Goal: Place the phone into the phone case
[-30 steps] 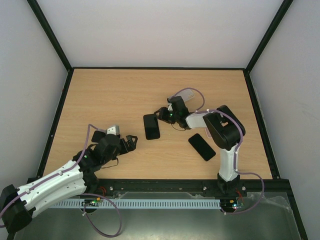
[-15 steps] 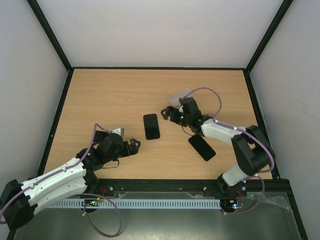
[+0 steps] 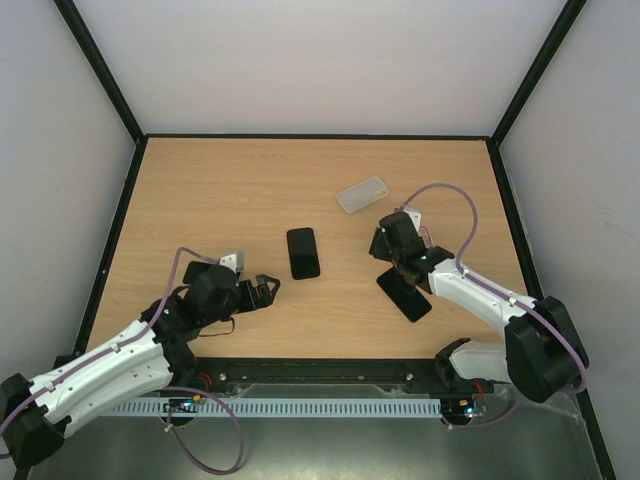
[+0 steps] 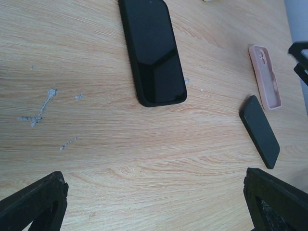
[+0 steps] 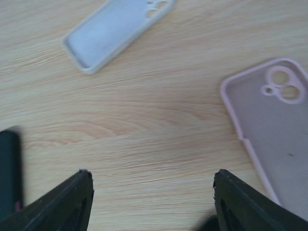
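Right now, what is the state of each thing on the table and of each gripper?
Central black glossy phone: flat, screen up, dark.
Second black phone, farther right: flat, in no case.
Pink silicone phone case: empty, hollow side up.
Pale translucent phone case: empty, hollow side up.
Left gripper: open, empty.
Right gripper: open, empty.

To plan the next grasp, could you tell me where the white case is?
In the top view, the white case lies right of centre, just beyond the right gripper.
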